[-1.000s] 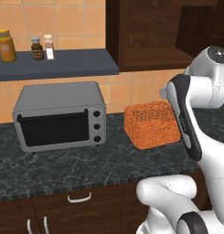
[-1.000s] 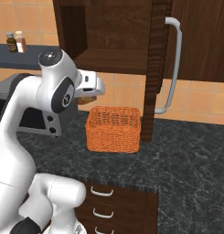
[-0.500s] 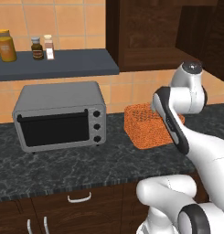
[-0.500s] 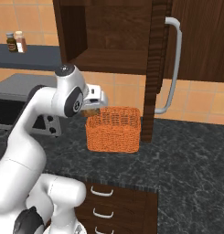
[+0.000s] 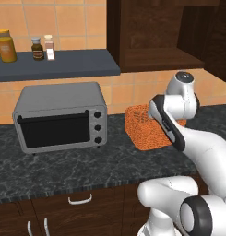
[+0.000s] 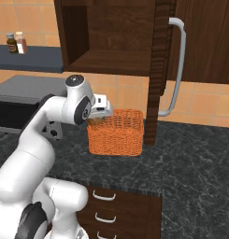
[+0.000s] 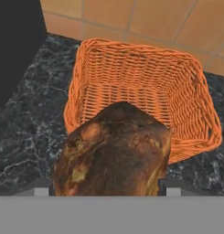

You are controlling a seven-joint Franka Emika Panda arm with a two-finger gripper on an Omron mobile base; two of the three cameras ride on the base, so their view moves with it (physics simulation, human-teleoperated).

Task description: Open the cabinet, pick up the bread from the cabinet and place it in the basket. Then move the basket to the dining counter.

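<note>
1. Clearly, the gripper (image 7: 106, 189) is clamped around the bread (image 7: 114, 151): in the hand view the dark-brown crusty loaf sits between the two finger tips, which stand wide at its flanks.
2. From the hand camera the bread hangs over the near rim of the basket (image 7: 186, 96), with the basket's bare floor visible beyond it. So the loaf is close to the drop spot but not yet inside.
3. In the right base view the gripper (image 6: 98, 116) hovers at the upper left edge of the basket (image 6: 117, 135), which sits on the black marbled counter (image 6: 190, 163) below the open cabinet (image 6: 111, 35).
4. In the left base view the arm hides part of the basket (image 5: 146, 129), which stands to the right of the toaster oven (image 5: 59, 117).
5. Handling, as a judgement: the bread looks light, with a firm crust over a soft crumb. It probably dents under a hard squeeze, and its rough crust should not slip. Holding it across the broad middle, as now, seems sound.
6. The basket looks light and slightly springy, its mesh easy to snag. For carrying it to the dining counter, pinching one rim wall seems the likeliest hold, though it may tilt with the loaf inside.
</note>
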